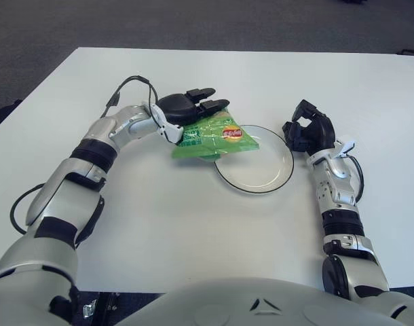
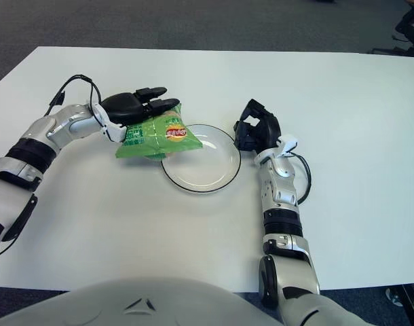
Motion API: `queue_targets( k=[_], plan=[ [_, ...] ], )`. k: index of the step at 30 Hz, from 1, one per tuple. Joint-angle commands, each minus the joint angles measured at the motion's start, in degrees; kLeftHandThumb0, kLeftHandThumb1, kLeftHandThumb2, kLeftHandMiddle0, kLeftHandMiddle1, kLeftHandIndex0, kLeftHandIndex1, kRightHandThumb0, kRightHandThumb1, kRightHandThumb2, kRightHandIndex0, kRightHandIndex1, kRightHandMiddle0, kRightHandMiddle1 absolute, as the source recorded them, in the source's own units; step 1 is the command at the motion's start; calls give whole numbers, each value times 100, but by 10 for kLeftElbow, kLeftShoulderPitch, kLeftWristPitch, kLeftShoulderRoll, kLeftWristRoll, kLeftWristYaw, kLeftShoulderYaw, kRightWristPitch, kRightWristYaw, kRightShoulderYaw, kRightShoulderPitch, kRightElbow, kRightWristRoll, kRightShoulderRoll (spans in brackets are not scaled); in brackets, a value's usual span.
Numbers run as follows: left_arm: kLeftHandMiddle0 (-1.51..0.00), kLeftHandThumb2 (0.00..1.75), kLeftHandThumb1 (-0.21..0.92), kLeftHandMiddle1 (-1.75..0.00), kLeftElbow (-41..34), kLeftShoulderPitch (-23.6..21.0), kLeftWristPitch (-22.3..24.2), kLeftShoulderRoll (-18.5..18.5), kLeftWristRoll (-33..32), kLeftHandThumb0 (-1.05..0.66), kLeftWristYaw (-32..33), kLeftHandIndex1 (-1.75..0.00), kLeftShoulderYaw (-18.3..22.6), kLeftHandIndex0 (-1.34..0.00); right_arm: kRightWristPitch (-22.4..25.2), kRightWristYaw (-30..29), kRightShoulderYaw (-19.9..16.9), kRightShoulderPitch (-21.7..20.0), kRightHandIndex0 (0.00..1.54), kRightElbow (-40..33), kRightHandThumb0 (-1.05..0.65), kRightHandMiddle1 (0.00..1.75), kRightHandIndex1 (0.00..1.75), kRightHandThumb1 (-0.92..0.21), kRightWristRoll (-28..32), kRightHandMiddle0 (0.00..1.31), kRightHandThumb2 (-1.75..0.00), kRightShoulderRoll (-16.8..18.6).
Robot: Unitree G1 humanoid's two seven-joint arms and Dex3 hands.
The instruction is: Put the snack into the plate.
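Note:
A green snack bag [image 1: 214, 138] with a red and yellow logo hangs tilted over the left rim of the white plate [image 1: 269, 178]. My left hand [image 1: 186, 107] is open against the bag's upper left end, black fingers lying across its top. The bag's right end reaches over the plate's inside; whether it touches the rim I cannot tell. The plate is round with a dark rim and nothing in its middle [image 2: 200, 170]. My right hand [image 1: 307, 129] shows just beyond the plate's right rim, its fingers curled and holding nothing.
The white table [image 1: 193, 231] spreads all around the plate, its far edge [image 1: 248, 50] meeting dark carpet. A black cable [image 1: 129, 85] loops off my left forearm above the table.

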Motion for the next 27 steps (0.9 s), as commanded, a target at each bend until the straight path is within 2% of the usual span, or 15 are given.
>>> queue_targets(
  k=[1,7,8,9,11,12,13,15,16,18,21,22,23,25,27],
  plan=[
    [0,62,57,0,1,-13,-21,-8,0,-87,-10,-5,-12,0,4,0,2,63,132,23,-54,175,175,-18,-1,73,-149,13],
    [-8,67,56,-5,0,-16,-41,-10,-12,-81,-36,-23,-17,0,9,1,3,63,132,21,-54,175,175,-17,3,73,-149,13],
    [-11,71,52,-26,-2,-15,-40,-11,-16,-77,-41,-45,-16,0,11,0,3,63,132,20,-54,175,175,-17,4,73,-149,14],
    [-10,73,50,-38,-4,-13,-37,-12,-19,-76,-43,-53,-14,0,12,0,2,63,132,19,-54,175,175,-17,4,73,-149,14],
    [-8,80,45,-78,-6,-11,-35,-13,-22,-72,-47,-95,-12,0,14,0,2,64,132,18,-54,175,175,-17,5,73,-149,15],
    [-8,82,44,-90,-9,-9,-30,-15,-26,-71,-49,-108,-10,0,15,-1,2,64,132,16,-54,175,175,-17,5,73,-149,15],
    [-12,84,42,-102,-12,-6,-26,-17,-29,-70,-51,-122,-9,-7,17,-1,2,64,132,15,-54,175,175,-17,6,73,-149,16],
    [-23,90,36,-142,-17,-2,-16,-20,-33,-64,-54,-153,-7,-28,21,-3,1,65,132,12,-54,175,175,-17,7,73,-149,17],
    [-31,92,34,-149,-20,-1,-13,-21,-34,-61,-55,-157,-7,-34,23,-3,1,65,132,11,-54,175,175,-17,7,73,-149,17],
    [-59,97,28,-164,-24,1,-1,-25,-34,-53,-56,-168,-7,-53,26,-5,1,66,132,8,-54,175,175,-18,8,73,-149,18],
    [-80,105,21,-171,-23,4,12,-31,-23,-41,-39,-172,-9,-68,30,-6,1,67,131,4,-54,175,175,-18,8,73,-149,19],
    [-79,113,19,-171,-22,5,15,-32,-19,-22,-31,-173,-9,-71,31,-5,1,67,131,3,-54,175,175,-18,9,73,-149,19],
    [-80,128,16,-170,-22,5,17,-32,-16,6,-26,-173,-10,-75,32,-5,1,68,131,2,-54,175,175,-18,9,73,-148,19],
    [-79,141,13,-171,-20,8,16,-32,-5,30,-1,-174,-10,-80,33,-4,1,68,131,1,-54,175,175,-18,9,73,-148,19],
    [-78,148,13,-173,-19,11,13,-31,7,42,28,-174,-9,-83,33,-3,1,68,131,1,-54,175,175,-19,9,72,-148,18]
  ],
)
